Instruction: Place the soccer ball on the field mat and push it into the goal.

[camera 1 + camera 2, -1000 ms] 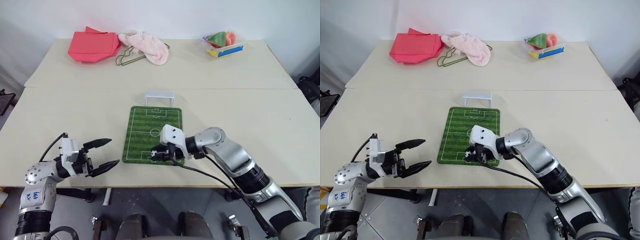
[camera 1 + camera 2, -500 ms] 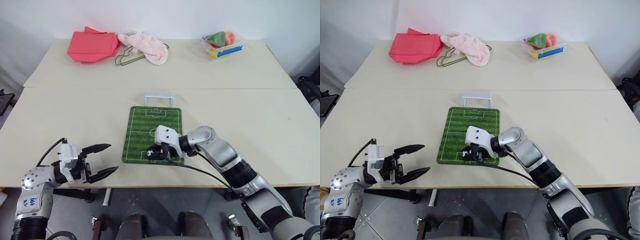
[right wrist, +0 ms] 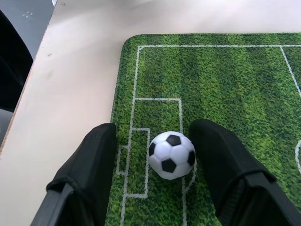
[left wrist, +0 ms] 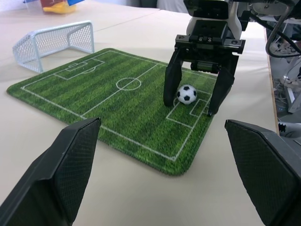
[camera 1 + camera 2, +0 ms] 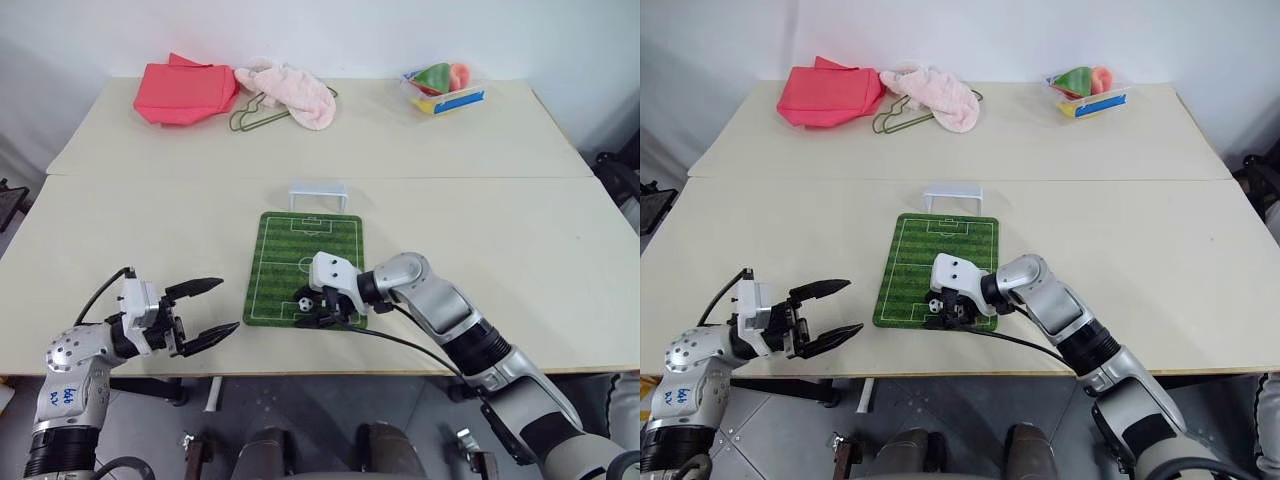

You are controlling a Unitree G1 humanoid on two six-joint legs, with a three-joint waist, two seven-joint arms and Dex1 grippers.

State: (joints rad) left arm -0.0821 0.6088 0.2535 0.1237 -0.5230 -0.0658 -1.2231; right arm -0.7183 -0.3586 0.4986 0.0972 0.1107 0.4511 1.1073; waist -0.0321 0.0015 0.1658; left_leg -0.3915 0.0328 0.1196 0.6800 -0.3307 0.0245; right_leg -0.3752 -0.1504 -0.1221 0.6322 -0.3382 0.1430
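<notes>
Soccer ball (image 3: 171, 155) resting on the field mat (image 5: 305, 250) near its lower edge at frame centre, between the spread fingers of the right claw (image 5: 312, 311), ungripped, left claw (image 5: 212, 308) spread at lower left, goal (image 5: 319, 194) above the mat on the tabletop (image 5: 500, 220)
</notes>
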